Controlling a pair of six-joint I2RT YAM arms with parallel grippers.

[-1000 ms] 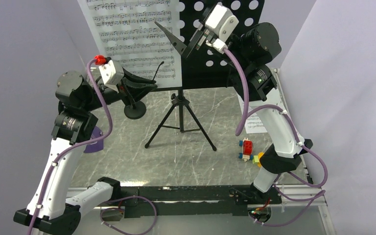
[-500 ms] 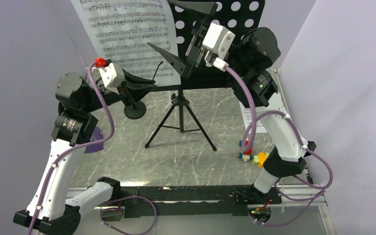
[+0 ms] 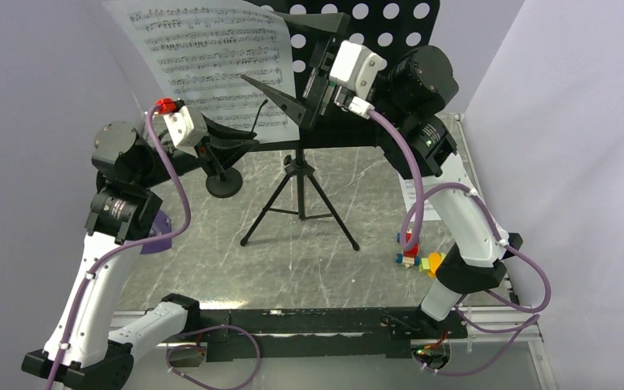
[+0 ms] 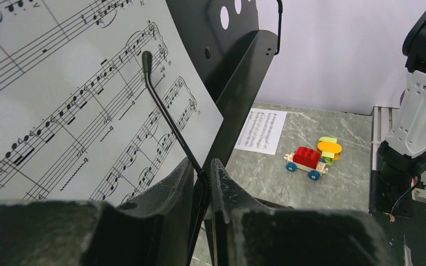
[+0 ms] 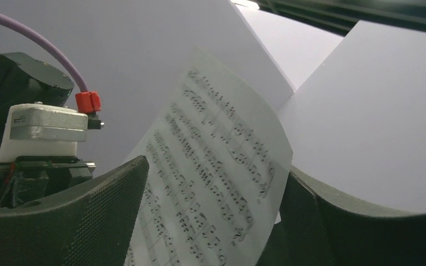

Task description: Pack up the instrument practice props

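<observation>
**Page to be taken off music stand**
Open right end effector (image 5: 216,166) is best closed softly on the page's (image 3: 203,57) 3 o'clock edge, clear of the music stand (image 3: 299,166); microphone stand (image 3: 223,185) is gripped by left end effector (image 4: 202,166).

sheet music (image 3: 211,57) on music stand (image 3: 299,172) | microphone stand (image 3: 223,184) left of it | toy blocks (image 3: 417,253) right | metronome (image 3: 156,236) far left

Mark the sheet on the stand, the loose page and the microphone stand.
sheet on the stand (image 3: 211,57), top external view, sheet's middle.
loose page (image 4: 262,130), left wrist view, its centre.
microphone stand (image 3: 224,184), top external view, round base.
</observation>
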